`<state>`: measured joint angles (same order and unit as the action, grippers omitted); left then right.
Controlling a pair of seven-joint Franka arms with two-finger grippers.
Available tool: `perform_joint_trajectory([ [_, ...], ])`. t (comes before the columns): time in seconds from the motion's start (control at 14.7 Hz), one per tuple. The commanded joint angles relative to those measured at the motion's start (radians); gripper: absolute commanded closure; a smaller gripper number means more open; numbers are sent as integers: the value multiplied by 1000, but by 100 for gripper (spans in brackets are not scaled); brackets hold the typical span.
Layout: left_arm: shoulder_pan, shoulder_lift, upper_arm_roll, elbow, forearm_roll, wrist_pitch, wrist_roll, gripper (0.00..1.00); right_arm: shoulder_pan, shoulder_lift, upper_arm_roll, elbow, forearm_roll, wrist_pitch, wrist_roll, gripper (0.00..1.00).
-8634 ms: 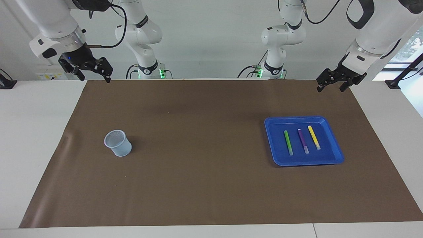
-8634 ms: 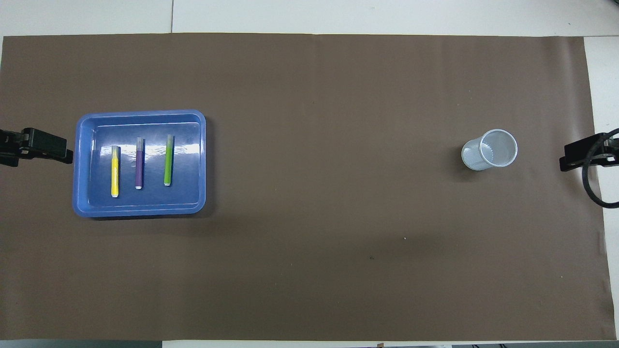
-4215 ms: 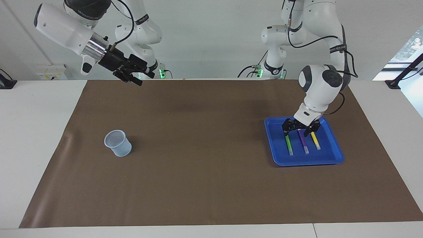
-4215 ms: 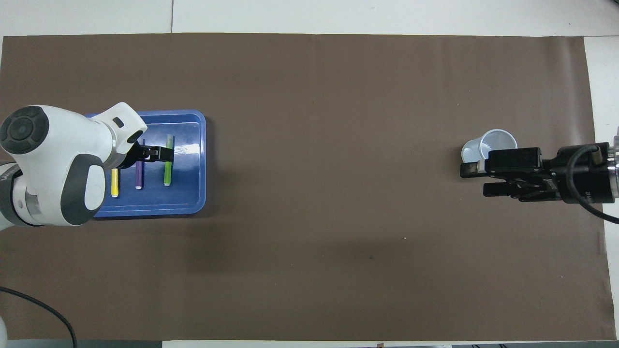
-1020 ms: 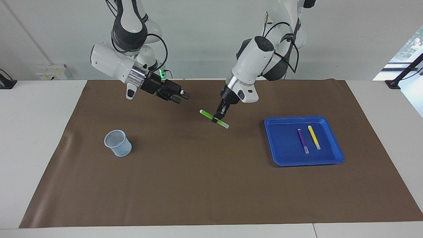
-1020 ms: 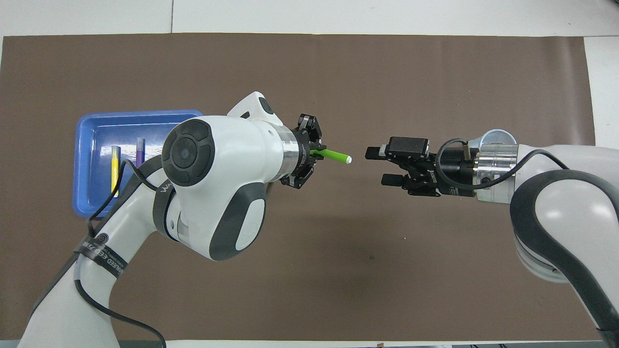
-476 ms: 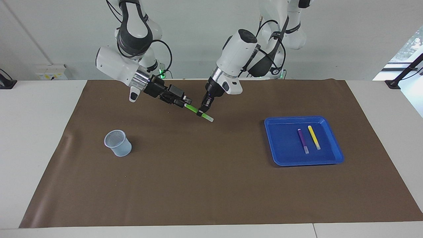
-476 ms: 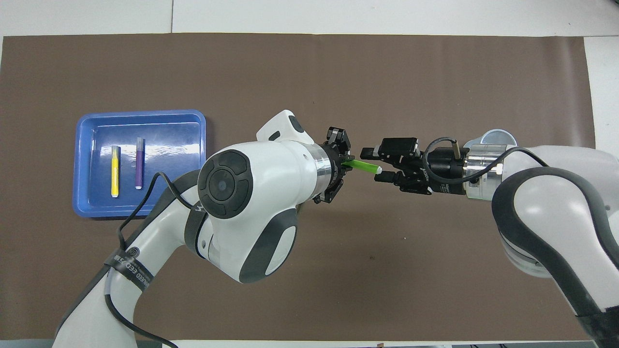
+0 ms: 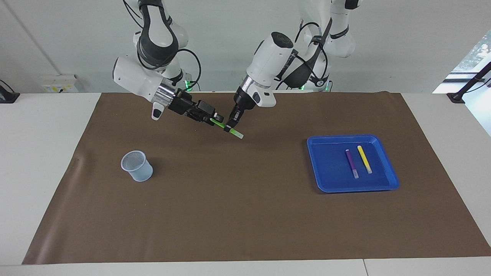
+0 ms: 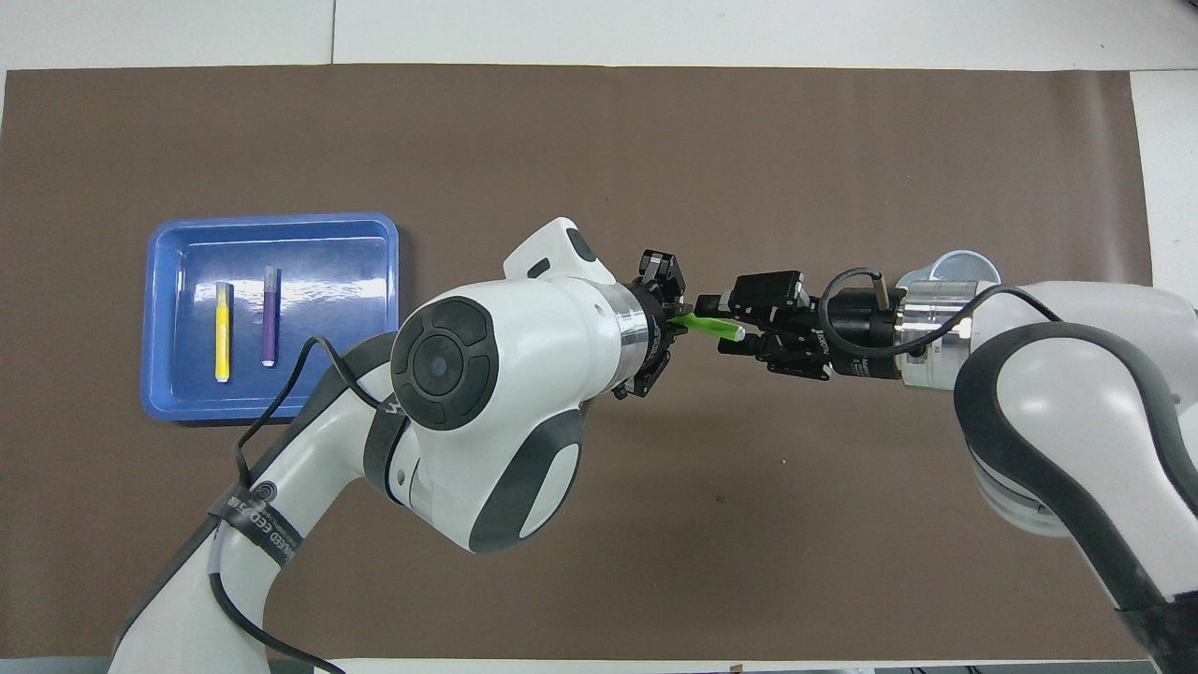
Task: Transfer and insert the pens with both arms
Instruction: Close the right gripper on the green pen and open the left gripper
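Green pen point(image 9: 230, 130), light, stiff, slim and likely slippery, held in mid-air over the middle of the tabletop, toward the robots' edge. Pinched near its middle by left gripper point(image 9: 230, 125); right gripper point(image 9: 215, 118) around the other end, closing, grip not yet certain. Best taken along the bare barrel. Purple pen point(image 9: 351, 163) and yellow pen point(image 9: 364, 159) lying in blue tray point(image 9: 326, 180); cup point(image 9: 137, 165) standing well apart. Nothing in between.
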<state>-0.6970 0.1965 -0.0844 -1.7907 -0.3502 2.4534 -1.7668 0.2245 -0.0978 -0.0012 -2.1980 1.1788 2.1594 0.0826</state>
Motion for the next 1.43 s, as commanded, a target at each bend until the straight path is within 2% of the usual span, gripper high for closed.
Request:
perform_joint_trajectory([
  [0.0,-18,11,14,2,-19,19,-3,100,-10,-5,1,-2,28,-18,-9,37],
  [0.2,-18,9,14,-4,-19,18,4,100,-10,-7,0,-2,24,-33,-14,39],
  [0.34,-18,7,14,-7,-19,18,6,100,-14,-7,-2,-2,24,-33,-15,50],
  [0.75,-18,6,14,-9,-19,18,7,100,-17,-5,0,-2,16,-23,-20,54],
  [0.82,-18,6,14,-9,-19,18,6,100,-17,-5,0,-2,16,-23,-20,63],
  [0.88,-18,6,14,-9,-19,18,7,100,-17,-5,0,-2,16,-23,-20,79],
  [0.95,-18,6,14,-10,-19,18,7,100,-17,-5,0,-2,16,-26,-20,100],
  [1.36,-18,1,14,-18,-18,13,17,100,-17,-4,0,0,16,-29,-21,100],
])
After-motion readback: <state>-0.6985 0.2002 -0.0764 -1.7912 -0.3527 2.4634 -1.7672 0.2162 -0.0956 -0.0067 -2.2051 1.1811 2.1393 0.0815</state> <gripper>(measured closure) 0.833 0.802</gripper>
